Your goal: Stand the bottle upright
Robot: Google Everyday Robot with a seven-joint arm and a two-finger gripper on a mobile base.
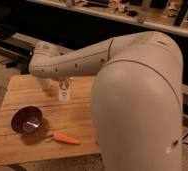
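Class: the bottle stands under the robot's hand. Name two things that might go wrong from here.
1. The hand is well above the top of the bottle; coming down on it might tip it.
2. A toppled bottle may roll toward the purple bowl or the carrot.

The arm [137, 100] is cream-white all over, in smooth rounded shells. Its near part on the right is broad and bulging. A thin dark seam [112, 47] curves where it meets the slimmer part reaching left. Small dark holes [76, 65] dot that slimmer part, and one more sits low on the right. The gripper [62, 82] is a whitish shape under the arm's rounded left end.
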